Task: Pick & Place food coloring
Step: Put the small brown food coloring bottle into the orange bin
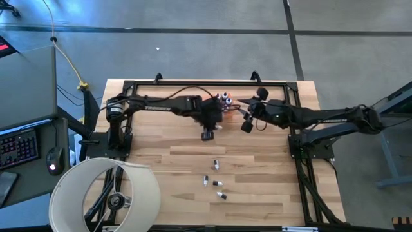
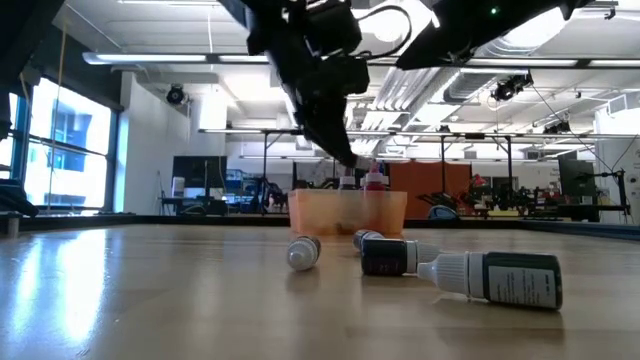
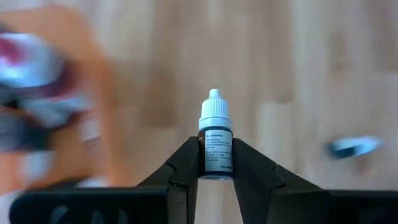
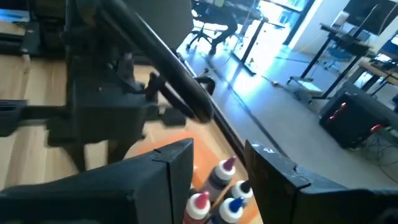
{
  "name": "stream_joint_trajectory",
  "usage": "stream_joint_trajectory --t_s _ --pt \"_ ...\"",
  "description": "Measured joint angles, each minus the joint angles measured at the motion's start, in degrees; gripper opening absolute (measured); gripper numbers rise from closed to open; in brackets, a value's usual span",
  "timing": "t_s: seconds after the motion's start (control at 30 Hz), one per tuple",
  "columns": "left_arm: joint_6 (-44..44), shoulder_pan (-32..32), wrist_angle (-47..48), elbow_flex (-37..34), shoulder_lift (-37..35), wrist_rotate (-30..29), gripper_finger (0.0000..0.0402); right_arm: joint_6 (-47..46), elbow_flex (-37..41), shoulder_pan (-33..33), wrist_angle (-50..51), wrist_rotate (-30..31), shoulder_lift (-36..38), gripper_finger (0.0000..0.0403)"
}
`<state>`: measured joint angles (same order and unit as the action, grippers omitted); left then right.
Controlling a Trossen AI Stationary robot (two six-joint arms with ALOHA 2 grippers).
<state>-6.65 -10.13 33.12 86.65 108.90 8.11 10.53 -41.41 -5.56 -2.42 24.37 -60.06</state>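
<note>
My left gripper (image 3: 216, 148) is shut on one tiny food coloring bottle (image 3: 216, 115), dark-bodied with a white label and a white pointed cap. It hangs beside the orange tray (image 1: 226, 111) near the table's far edge, above the tray (image 2: 347, 212) in the low view. Several bottles (image 4: 217, 177) stand upright in that tray. My right gripper (image 4: 217, 165) is open and hovers over the tray's right side (image 1: 244, 121), touching nothing. More bottles (image 1: 217, 182) lie on their sides on the wood nearer the front edge; the closest is (image 2: 500, 278). My left gripper pinches the bottle's labelled body (image 3: 216, 163) between its two fingers, one pad on each side, near the bottom end. The white cap (image 3: 215, 111) sticks out past the fingertips. The bottle is lifted clear of the table.
The black frame rails (image 1: 193, 82) run along the table's far edge and sides. A white lamp shade (image 1: 103, 193) overlaps the near left corner. Bare wood (image 1: 161, 161) lies between the tray and the loose bottles.
</note>
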Motion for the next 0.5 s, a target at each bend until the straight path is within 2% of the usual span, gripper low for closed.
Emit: stream_joint_trajectory --t_s 0.13,0.3,0.4,0.5 --pt "-3.72 -0.75 6.92 3.91 -0.07 -8.49 0.0073 0.04 0.0 0.0 1.06 0.17 2.36 0.0138" --pt "-2.5 -5.4 7.69 4.2 -0.11 -11.69 0.0073 0.04 0.0 0.0 2.3 0.17 3.66 0.0138" --pt "-0.62 -9.34 8.34 4.2 0.22 -11.52 0.0073 0.2 0.0 0.0 2.66 0.17 3.65 0.0138" --pt "-0.56 -11.52 4.79 4.2 2.67 -9.13 0.0073 1.61 0.0 0.0 2.58 0.17 3.6 0.0138"
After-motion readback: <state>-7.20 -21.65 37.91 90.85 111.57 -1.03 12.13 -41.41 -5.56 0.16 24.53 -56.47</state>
